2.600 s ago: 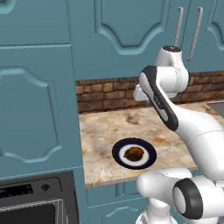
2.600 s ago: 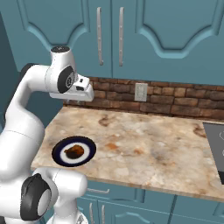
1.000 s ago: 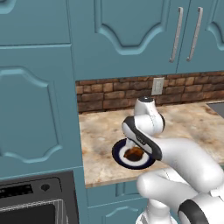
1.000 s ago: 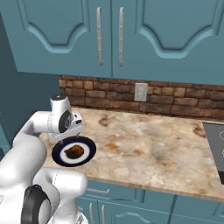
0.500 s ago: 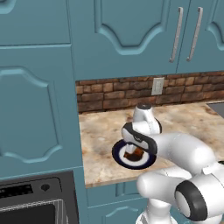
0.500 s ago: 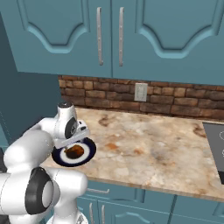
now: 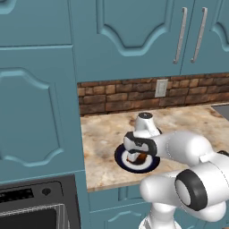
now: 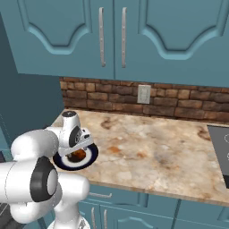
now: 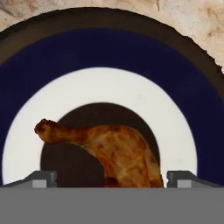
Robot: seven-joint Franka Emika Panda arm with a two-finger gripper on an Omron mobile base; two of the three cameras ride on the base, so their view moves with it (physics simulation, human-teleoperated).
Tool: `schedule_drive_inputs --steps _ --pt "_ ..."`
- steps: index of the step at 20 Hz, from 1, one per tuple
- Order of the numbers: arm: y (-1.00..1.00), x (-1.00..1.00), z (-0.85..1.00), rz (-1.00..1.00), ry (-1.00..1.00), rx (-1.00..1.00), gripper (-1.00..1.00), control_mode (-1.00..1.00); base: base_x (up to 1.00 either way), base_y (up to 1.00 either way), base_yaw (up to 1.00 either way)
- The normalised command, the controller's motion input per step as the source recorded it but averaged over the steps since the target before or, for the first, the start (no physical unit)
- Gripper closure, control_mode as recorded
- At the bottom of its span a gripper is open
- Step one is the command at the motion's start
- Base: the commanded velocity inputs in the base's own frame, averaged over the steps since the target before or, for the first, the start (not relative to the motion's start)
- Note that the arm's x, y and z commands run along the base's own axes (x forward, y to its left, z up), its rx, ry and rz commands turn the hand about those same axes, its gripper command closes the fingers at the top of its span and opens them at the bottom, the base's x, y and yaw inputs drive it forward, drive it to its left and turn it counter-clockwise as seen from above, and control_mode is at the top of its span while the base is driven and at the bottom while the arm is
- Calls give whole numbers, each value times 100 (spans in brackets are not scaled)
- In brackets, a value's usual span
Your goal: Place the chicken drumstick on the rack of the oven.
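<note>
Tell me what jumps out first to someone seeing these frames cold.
The white arm bent low over the speckled stone counter, its two-finger gripper open right above the round white plate with the dark-blue rim near the counter's front edge. On that plate lies the golden-brown chicken drumstick, between the finger tips. The oven's black control panel sits lower, beside the counter.

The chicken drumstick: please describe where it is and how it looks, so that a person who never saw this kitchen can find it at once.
Find the marbled stone counter under the teal cabinets and brick backsplash; near its front left end sits a round plate with a dark-blue rim. The chicken drumstick lies on the plate's middle, directly under the robot's hand. It is the small, lumpy, golden-brown piece, thin at one end.
</note>
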Motion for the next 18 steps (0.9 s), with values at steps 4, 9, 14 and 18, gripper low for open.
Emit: schedule_drive_inputs --steps 4,9,14,18 --pt "0 2 -21 0 0 0 -100 -100 0 0 0" --pt "0 0 -9 0 0 0 -100 -100 0 0 0" --pt "0 0 -3 0 0 0 -100 -100 0 0 0" --pt "0 0 -6 0 0 0 100 -100 0 0 0"
